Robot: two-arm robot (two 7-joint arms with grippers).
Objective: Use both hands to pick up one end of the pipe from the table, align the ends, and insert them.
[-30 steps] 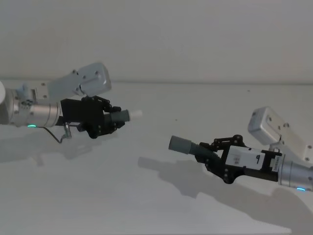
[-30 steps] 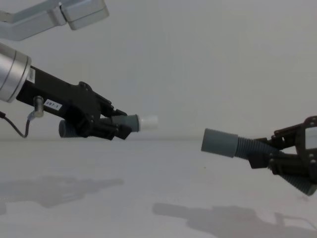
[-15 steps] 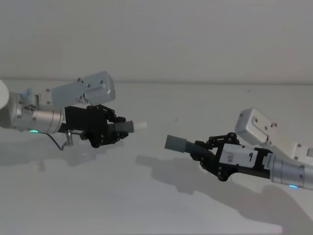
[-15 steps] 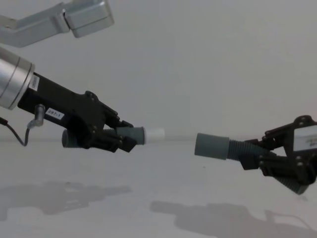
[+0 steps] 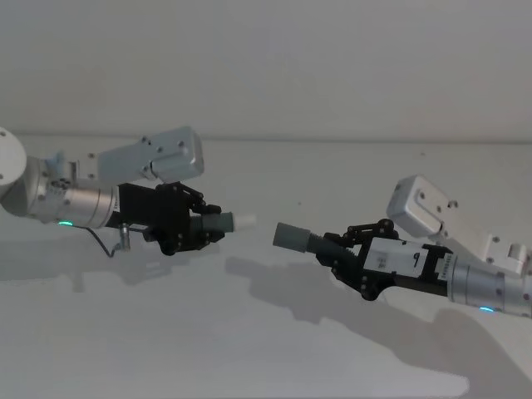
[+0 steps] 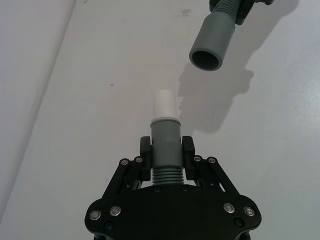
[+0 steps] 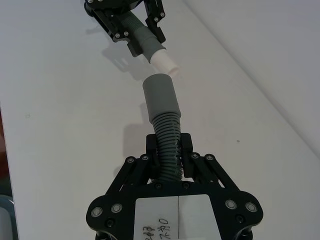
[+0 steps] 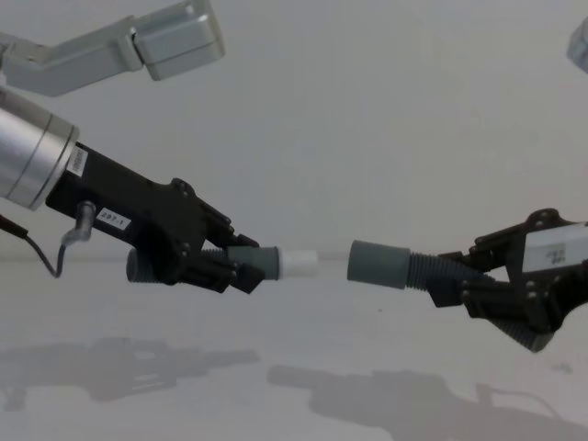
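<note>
Chest view, pipe pieces clamped between fingers, ends apart

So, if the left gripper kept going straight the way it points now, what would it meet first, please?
Most likely the socket of the pipe held by the right gripper. The white tip held by the left gripper faces it across a short gap, though the left wrist view suggests they are slightly off-line.
</note>
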